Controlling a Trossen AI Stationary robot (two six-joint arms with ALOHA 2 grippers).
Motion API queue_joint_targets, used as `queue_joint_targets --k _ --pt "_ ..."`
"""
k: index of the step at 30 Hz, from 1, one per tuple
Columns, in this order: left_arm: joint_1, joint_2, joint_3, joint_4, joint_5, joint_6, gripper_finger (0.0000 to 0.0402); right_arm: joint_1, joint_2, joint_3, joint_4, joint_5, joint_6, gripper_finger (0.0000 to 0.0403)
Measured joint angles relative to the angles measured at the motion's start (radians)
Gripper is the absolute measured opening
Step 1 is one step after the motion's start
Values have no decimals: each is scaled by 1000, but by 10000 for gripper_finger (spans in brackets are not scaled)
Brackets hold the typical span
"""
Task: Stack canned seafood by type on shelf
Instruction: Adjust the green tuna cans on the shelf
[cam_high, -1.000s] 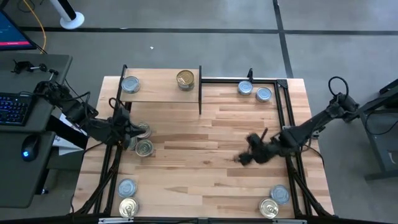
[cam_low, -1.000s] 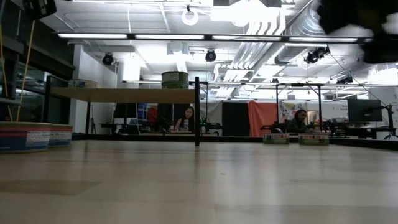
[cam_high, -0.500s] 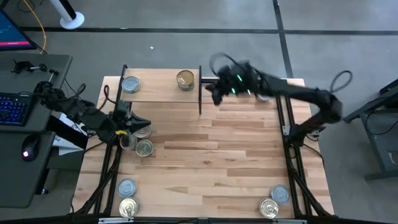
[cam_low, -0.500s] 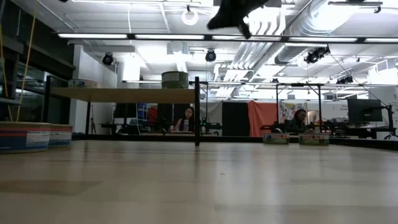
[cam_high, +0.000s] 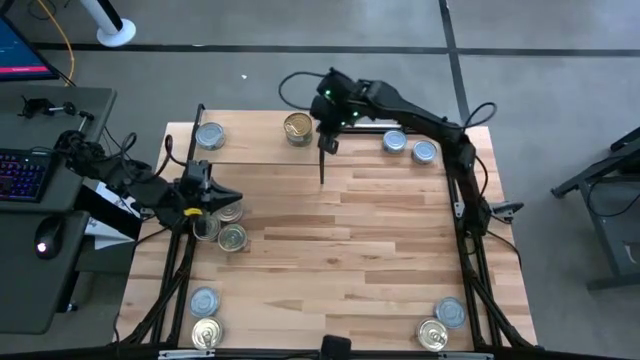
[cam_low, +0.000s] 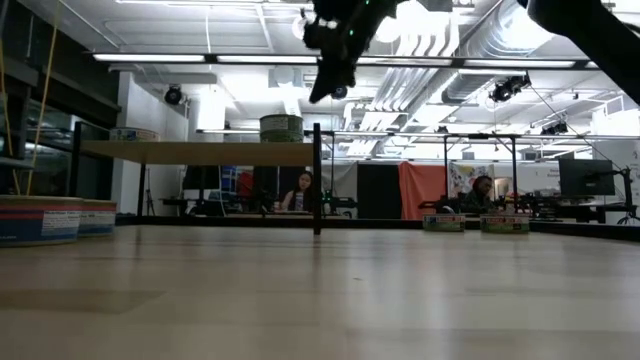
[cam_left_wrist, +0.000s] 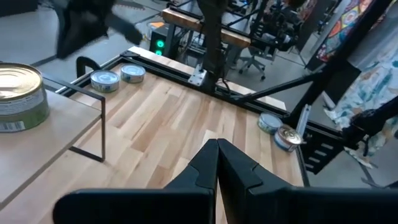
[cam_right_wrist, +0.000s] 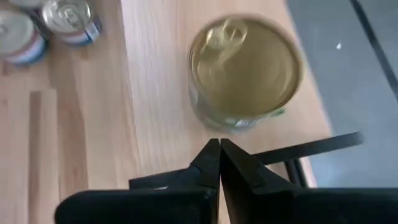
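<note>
Near edge of the bench (cam_high: 330, 250): four loose tins, a silver-blue tin (cam_high: 204, 301) with a gold tin (cam_high: 205, 333) at the near-left corner, and another silver-blue tin (cam_high: 450, 312) with a gold-topped one (cam_high: 432, 334) at the near-right corner. All untouched and well apart from both arms.

Mid-left: left gripper (cam_high: 212, 192) sits at the left edge with its fingers (cam_left_wrist: 233, 168) pressed together, holding nothing. Three tins (cam_high: 228, 225) lie just beside it, one partly under the arm; probably it waits there for its next pick.

Far side: the shelf (cam_high: 260, 140) carries a silver-blue-topped tin (cam_high: 210, 136) at its left end and a gold-topped tin (cam_high: 297, 127) near its right end, so types look kept in separate spots, with no stacks yet. Right gripper (cam_high: 328, 135) hangs above the shelf's right edge, just beside the gold-topped tin; its fingers (cam_right_wrist: 214, 165) are closed and empty, tips pointing at the shelf board in front of that tin. Judging by that, a tin was just set down or the arm is between picks.

In the way: the shelf's black upright (cam_high: 322, 150) right under the right gripper; it could snag on a low move. Far right, two more tins (cam_high: 410, 147) sit on the bench by the black frame rail.
</note>
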Motion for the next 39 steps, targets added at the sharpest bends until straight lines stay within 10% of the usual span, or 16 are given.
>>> queue_joint_targets --k 17,39 --pt "0 34 0 36 -147 -1 0 7 8 -103 161 211 40 0" --pt "0 79 1 36 -145 -1 0 62 132 -104 396 222 37 0"
